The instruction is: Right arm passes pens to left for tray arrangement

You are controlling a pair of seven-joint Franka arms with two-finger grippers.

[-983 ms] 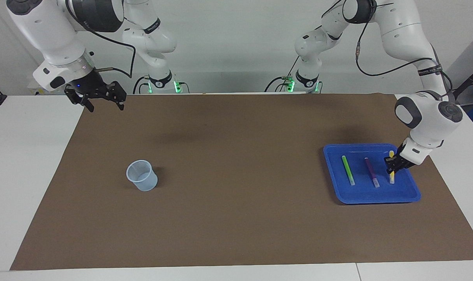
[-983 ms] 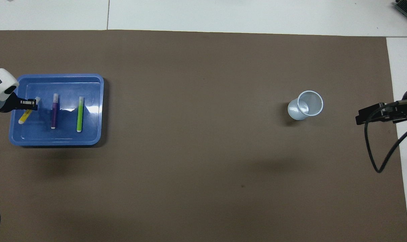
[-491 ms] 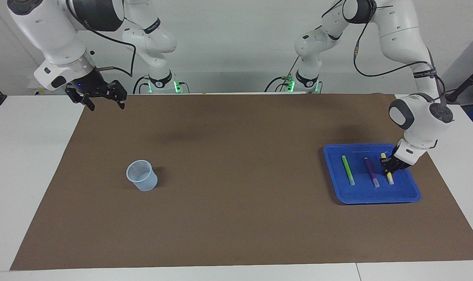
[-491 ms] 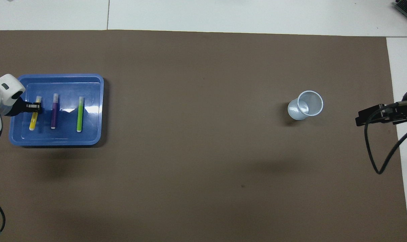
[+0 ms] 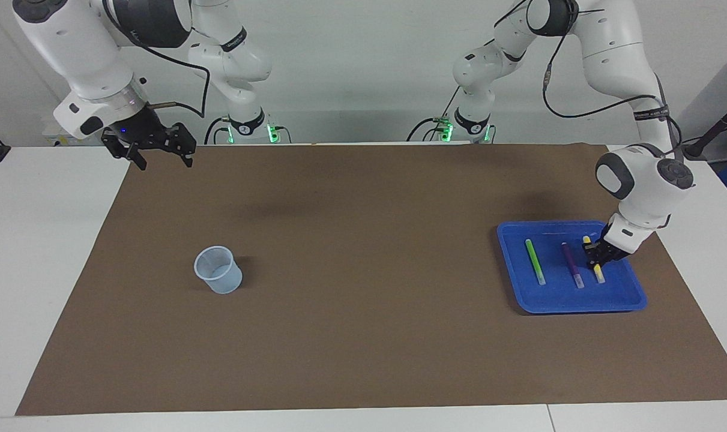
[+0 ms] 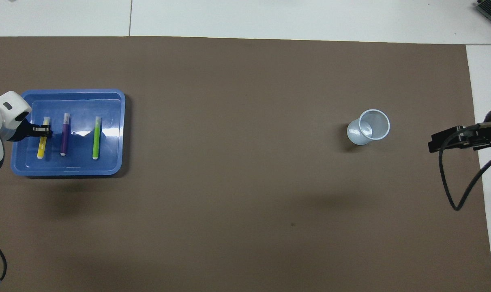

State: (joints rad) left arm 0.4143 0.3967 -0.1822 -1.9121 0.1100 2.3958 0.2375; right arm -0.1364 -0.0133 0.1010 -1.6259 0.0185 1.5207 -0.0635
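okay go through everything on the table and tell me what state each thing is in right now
green pen: lying flat in the tray.
purple pen: lying flat in the tray.
yellow pen: down in the tray, gripped.
tray: flat on the mat.
cup: upright, empty.
left gripper: shut on the yellow pen.
right gripper: open, raised, waiting.

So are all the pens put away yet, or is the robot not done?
Nearly done. The green pen and purple pen lie side by side in the blue tray. The left gripper is shut on the yellow pen, lined up beside them down in the tray. What's left: letting go. The cup looks empty, and the right gripper waits open over the mat's edge.
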